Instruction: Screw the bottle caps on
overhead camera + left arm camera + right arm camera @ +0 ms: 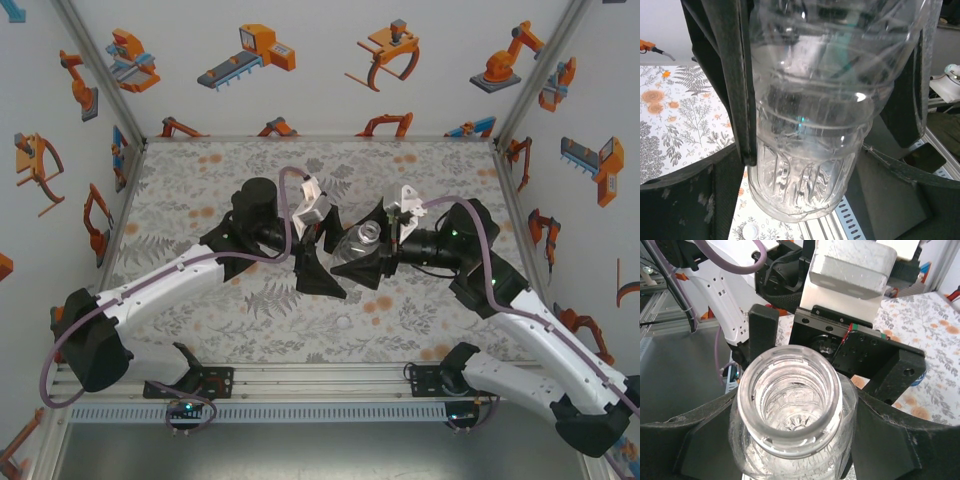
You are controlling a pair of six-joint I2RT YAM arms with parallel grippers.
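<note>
A colourless see-through bottle [360, 238] hangs above the middle of the table between both grippers. My right gripper [372, 246] is shut on it just below the open neck; in the right wrist view the uncapped mouth of the bottle [790, 452] faces the camera between the right gripper [792, 435] fingers. My left gripper [336, 256] reaches in from the left. In the left wrist view the left gripper [800, 200] has a finger on each side of the bottle [805, 125] near its ribbed base; I cannot make out whether they press on it. One small white bottle cap [749, 231] lies on the table below.
The right gripper's dark fingers [725, 75] cross the left wrist view on both sides of the bottle. The left arm's black wrist block [860, 352] sits close behind the bottle's neck. A slotted metal rail [320, 382] runs along the table's near edge.
</note>
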